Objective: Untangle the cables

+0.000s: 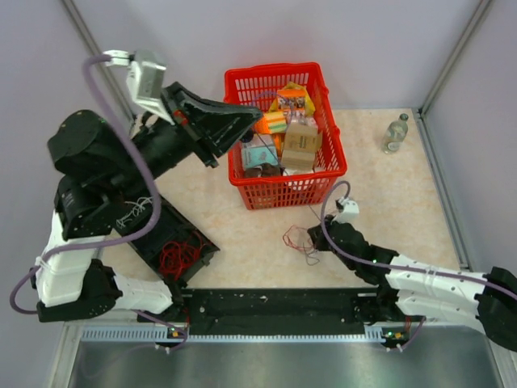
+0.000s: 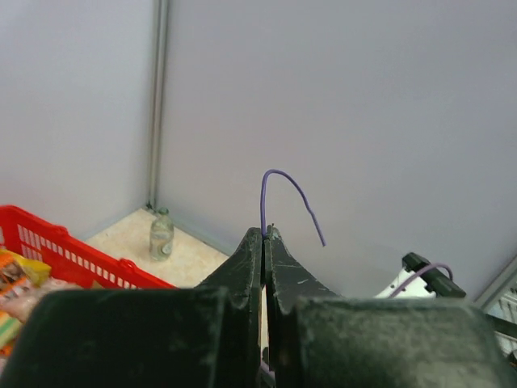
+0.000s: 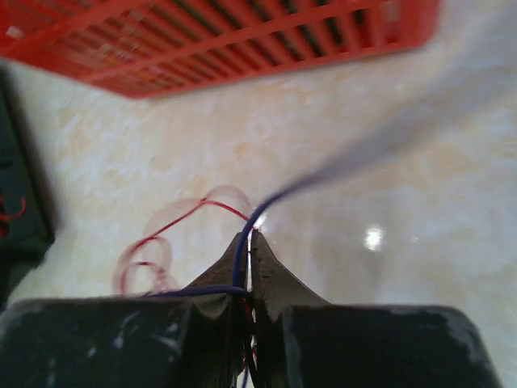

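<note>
A small loose tangle of thin red and dark cables (image 1: 296, 240) lies on the table in front of the red basket. My right gripper (image 1: 312, 237) is low beside it, shut on a dark blue wire (image 3: 266, 206) and red strands, with blurred red loops (image 3: 153, 250) to its left. In the right wrist view its tips (image 3: 249, 234) are pressed together. My left gripper (image 1: 249, 121) is raised high by the basket's left rim. In its wrist view it (image 2: 265, 234) is shut on a thin purple wire (image 2: 283, 182) that arches up out of the tips.
A red plastic basket (image 1: 323, 174) full of packaged goods stands at the back centre. A clear bottle (image 1: 394, 133) stands at the back right, and it also shows in the left wrist view (image 2: 161, 236). A black tray (image 1: 157, 225) with red wires (image 1: 179, 257) lies at the left.
</note>
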